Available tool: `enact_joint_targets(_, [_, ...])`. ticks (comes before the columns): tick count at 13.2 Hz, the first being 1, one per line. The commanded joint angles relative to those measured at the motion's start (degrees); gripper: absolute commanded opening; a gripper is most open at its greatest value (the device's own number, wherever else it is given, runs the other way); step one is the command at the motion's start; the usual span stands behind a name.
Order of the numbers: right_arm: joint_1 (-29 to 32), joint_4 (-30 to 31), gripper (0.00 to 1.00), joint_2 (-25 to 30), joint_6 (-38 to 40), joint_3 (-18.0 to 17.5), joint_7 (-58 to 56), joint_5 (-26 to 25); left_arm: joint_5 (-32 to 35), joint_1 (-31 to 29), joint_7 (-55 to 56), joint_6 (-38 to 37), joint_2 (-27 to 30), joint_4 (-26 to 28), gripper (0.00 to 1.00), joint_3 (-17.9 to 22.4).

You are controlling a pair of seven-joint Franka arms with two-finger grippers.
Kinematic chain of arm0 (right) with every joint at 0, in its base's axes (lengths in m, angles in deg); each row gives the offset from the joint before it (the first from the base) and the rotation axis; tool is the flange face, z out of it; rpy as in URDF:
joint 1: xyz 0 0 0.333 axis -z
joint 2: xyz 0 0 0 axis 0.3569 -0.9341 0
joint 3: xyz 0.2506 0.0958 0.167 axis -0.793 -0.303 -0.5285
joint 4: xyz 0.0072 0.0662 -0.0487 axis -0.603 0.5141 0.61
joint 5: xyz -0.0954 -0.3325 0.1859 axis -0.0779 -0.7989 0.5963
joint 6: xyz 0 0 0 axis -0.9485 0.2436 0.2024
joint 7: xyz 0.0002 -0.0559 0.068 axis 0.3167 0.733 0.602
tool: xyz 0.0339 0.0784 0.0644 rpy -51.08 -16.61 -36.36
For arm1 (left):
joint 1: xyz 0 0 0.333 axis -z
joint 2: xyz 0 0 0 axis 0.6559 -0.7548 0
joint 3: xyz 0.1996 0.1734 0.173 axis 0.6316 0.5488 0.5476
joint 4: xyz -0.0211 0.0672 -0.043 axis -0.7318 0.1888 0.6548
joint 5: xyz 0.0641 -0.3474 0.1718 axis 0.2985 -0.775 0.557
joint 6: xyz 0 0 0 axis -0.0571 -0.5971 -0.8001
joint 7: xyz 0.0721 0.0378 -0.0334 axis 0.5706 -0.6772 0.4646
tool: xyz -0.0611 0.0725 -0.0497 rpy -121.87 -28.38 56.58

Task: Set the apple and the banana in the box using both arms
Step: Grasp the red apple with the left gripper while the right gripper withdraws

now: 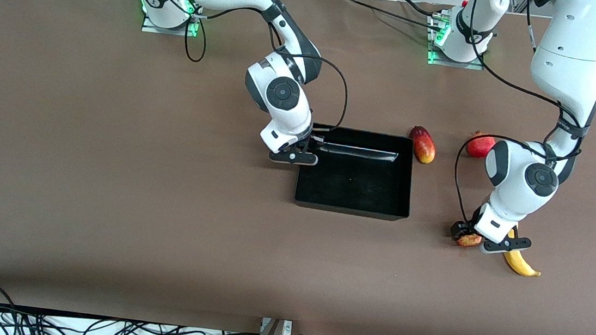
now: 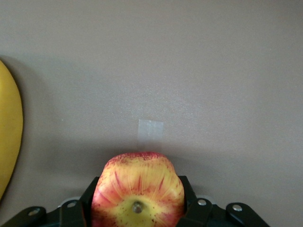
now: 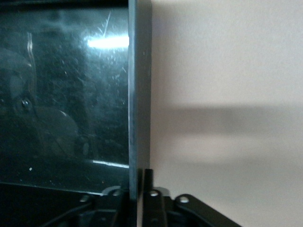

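The apple (image 1: pixel 469 240), red streaked with yellow, sits low at the table toward the left arm's end, between my left gripper's fingers. My left gripper (image 1: pixel 465 235) is shut on it; in the left wrist view the apple (image 2: pixel 137 182) fills the jaws of the gripper (image 2: pixel 137 191), stem dimple facing the camera. The banana (image 1: pixel 521 263) lies on the table right beside the apple, partly under the left hand; its edge also shows in the left wrist view (image 2: pixel 9 137). My right gripper (image 1: pixel 304 151) is shut on the black box's (image 1: pixel 351 211) end wall (image 3: pixel 135 94), one finger on each side (image 3: pixel 139 182). The box is empty.
A red-yellow mango (image 1: pixel 423 144) lies beside the box toward the left arm's end. A round red fruit with a crown tip (image 1: pixel 480 145) lies past it, partly hidden by the left arm. A pale square patch (image 2: pixel 150 128) marks the table near the apple.
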Motion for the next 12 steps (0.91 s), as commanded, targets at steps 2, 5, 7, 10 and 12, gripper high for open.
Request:
enact_joint_targets(2, [0.3,-1.5,1.0,3.1,1.9,2.1,-0.8,-1.8,1.2,1.4,3.3,-11.2,6.9,-0.3,0.0,-0.1])
enact_joint_targets(5, [0.7,-1.5,1.0,10.6,11.8,11.1,-3.4,-1.7,1.2,2.9,12.1,-34.8,10.3,-12.2,0.0,-2.5])
enact_joint_targets(7, [1.1,-1.5,1.0,15.1,17.4,17.8,-10.7,-0.8,1.0,4.3,17.5,-45.2,10.7,-18.4,0.0,-5.4])
enact_joint_targets(10, [2.6,-0.6,1.0,22.6,28.9,24.0,-18.2,1.8,1.0,11.6,23.6,-46.8,11.1,-18.3,0.0,-5.6])
enact_joint_targets(12, [3.6,0.9,1.0,28.0,36.4,28.4,-25.8,2.1,1.1,12.7,27.9,-46.9,10.6,-18.4,0.0,-9.3])
